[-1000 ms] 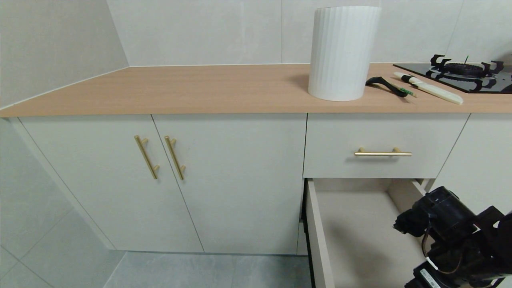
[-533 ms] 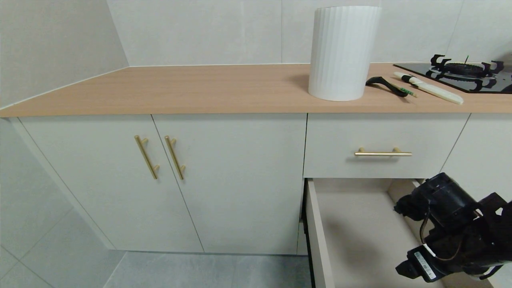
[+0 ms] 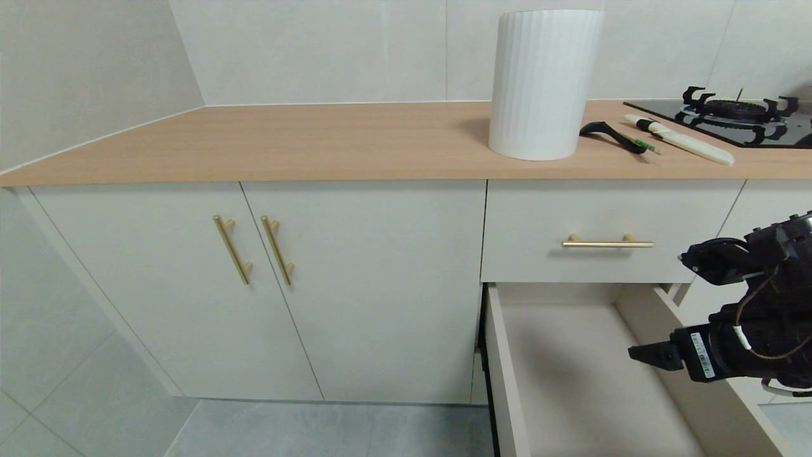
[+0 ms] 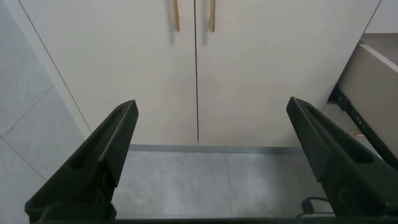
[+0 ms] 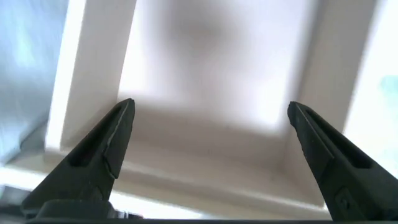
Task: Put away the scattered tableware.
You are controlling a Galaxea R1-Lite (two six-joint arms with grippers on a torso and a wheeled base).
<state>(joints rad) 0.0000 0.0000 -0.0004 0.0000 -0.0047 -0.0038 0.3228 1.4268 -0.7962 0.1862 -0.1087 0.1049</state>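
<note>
Status: the pieces to put away lie on the desk (image 3: 317, 141). A black-handled utensil (image 3: 610, 136) and a cream knife (image 3: 684, 142) lie side by side, with a small green item (image 3: 645, 146) between them, too small to identify. All three sit between the white ribbed container (image 3: 542, 82) and the hob (image 3: 729, 114). The utensil is just beside the container's base.

Right gripper (image 3: 656, 306): jaws spread wide, nothing held, hanging over the far-side wall of the open drawer (image 3: 504, 381) and below the closed drawer front (image 3: 609, 209). Left gripper (image 4: 211, 106): also wide open and empty, low, facing the cabinet doors (image 4: 199, 62).

Risks (judgement):
- A straight lift toward the desk could catch the drawer handle (image 3: 607, 243) or the desk's front lip, since the right gripper sits beneath both.
- The pulled-out drawer stands in the arm's path, so a sideways swing could knock its wall.
- The utensil is so close to the container that an approach from that side may shove or tip the container.
- The pieces look thin and flat, so a pinch could slip or push them toward the hob.

Views compared: the head view supplies the desk, the pieces and the right gripper's height against the drawer fronts. The right wrist view (image 5: 208, 109) adds the bare drawer interior (image 5: 205, 74) between its fingers. The left wrist view adds the floor (image 4: 205, 180) and the drawer's outer edge (image 4: 367, 68).
</note>
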